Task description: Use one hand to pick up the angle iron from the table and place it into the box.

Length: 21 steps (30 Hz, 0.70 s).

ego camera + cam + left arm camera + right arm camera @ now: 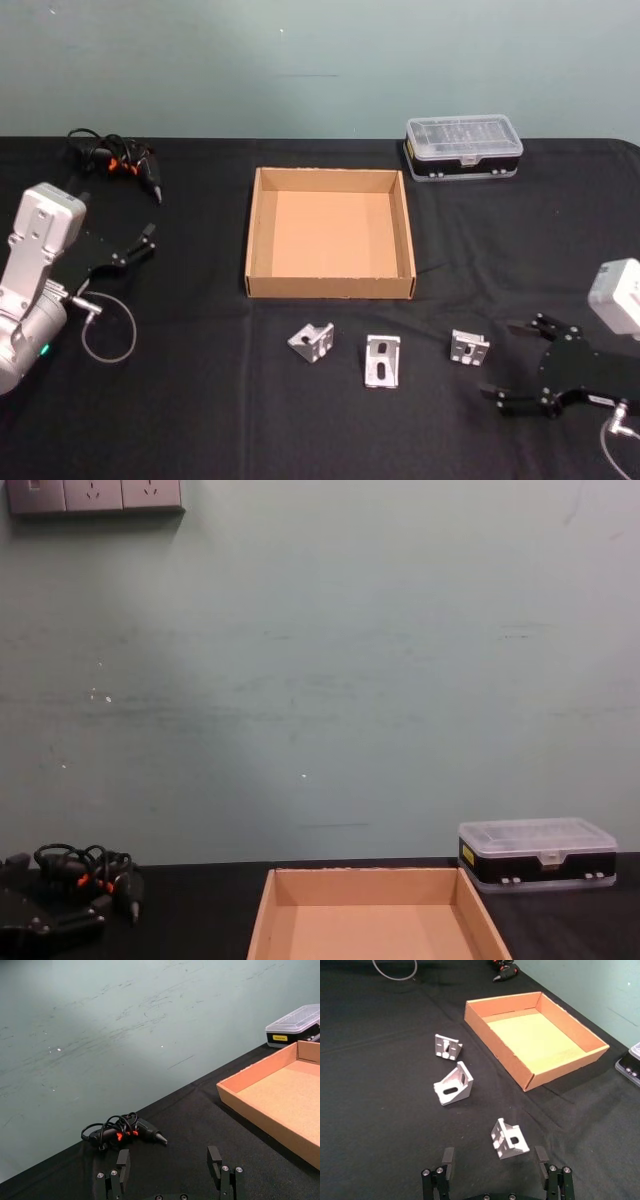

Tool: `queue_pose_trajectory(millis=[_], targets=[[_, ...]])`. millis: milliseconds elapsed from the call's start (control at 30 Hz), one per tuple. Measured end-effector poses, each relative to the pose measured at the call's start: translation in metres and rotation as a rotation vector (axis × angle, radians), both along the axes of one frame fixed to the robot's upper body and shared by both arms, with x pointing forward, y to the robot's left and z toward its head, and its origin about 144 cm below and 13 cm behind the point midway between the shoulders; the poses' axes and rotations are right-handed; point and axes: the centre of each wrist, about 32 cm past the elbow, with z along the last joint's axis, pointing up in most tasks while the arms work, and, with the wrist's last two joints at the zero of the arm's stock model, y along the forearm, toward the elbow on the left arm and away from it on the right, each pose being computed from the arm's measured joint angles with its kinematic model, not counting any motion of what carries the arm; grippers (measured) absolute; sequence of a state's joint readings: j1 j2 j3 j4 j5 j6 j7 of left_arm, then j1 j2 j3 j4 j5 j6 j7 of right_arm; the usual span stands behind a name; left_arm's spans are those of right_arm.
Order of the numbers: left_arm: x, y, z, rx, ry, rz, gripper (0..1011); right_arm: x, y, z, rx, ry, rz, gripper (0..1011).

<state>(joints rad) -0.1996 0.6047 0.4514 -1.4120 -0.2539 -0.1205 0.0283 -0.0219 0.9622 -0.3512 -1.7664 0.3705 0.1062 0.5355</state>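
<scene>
Three silver angle irons lie on the black table (200,420) in front of the box: left (312,341), middle (382,361) and right (468,347). The tan cardboard box (330,287) sits open behind them with nothing in it. My right gripper (502,358) is open, low over the table just right of the right angle iron. In the right wrist view that angle iron (509,1139) lies just ahead of the spread fingers (448,1156), untouched. My left gripper (140,245) is open at the table's left, away from the irons.
A black case with a clear lid (463,147) stands behind the box's right corner. A black tool with a coiled cord (115,160) lies at the back left. A grey cable loop (108,330) hangs by the left arm.
</scene>
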Motion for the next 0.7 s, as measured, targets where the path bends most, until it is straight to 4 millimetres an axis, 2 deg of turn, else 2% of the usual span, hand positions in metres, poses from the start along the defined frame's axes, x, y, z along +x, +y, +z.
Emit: queue_pose_trajectory(millis=[400, 700], targets=[[0.0, 0.0, 0.0, 0.0, 0.0, 0.0, 1011, 0.026, 0.018, -0.014, 0.007, 0.036, -0.034, 1003], [0.0, 0.0, 0.0, 0.0, 0.0, 0.0, 1011, 0.03, 0.023, -0.018, 0.012, 0.059, -0.059, 1003]])
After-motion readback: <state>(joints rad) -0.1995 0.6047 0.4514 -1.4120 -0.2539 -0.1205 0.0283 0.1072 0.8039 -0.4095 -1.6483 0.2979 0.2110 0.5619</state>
